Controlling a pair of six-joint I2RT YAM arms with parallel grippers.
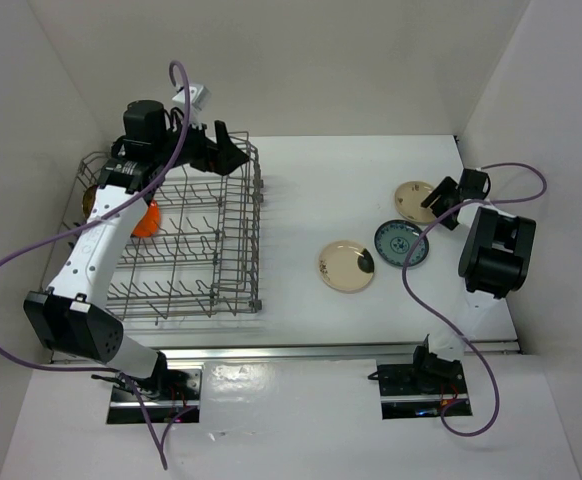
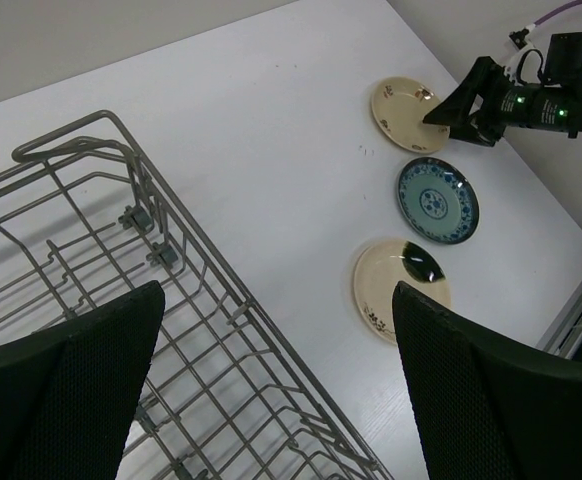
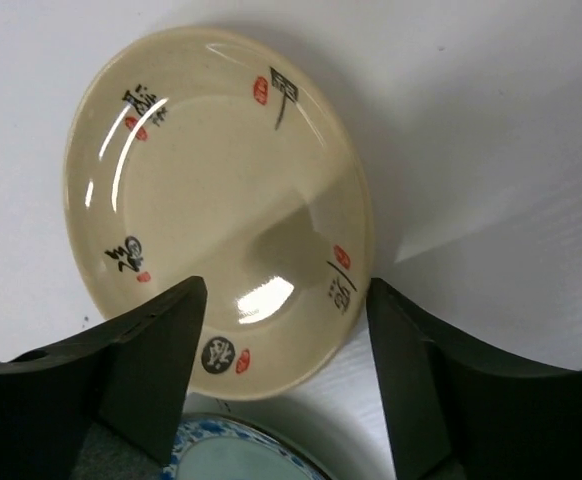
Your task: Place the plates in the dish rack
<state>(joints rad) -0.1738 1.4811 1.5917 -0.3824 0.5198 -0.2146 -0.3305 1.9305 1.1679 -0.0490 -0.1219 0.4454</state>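
The grey wire dish rack [image 1: 186, 250] stands at the left; it also shows in the left wrist view [image 2: 91, 260]. An orange plate [image 1: 147, 220] stands in it, partly behind my left arm, with a dark gold plate [image 1: 89, 199] at its left edge. On the table lie a beige plate [image 1: 347, 266], a blue-and-white plate [image 1: 402, 243] and a second beige plate [image 1: 412, 199]. My left gripper [image 1: 233, 150] is open and empty above the rack's far right corner. My right gripper [image 3: 286, 330] is open, low over the near rim of the far beige plate [image 3: 211, 190].
White walls close in the table at the back, left and right. The blue-and-white plate [image 3: 246, 455] lies right next to the far beige plate. A purple cable loops off each arm. A metal rail [image 1: 321, 350] runs along the near edge.
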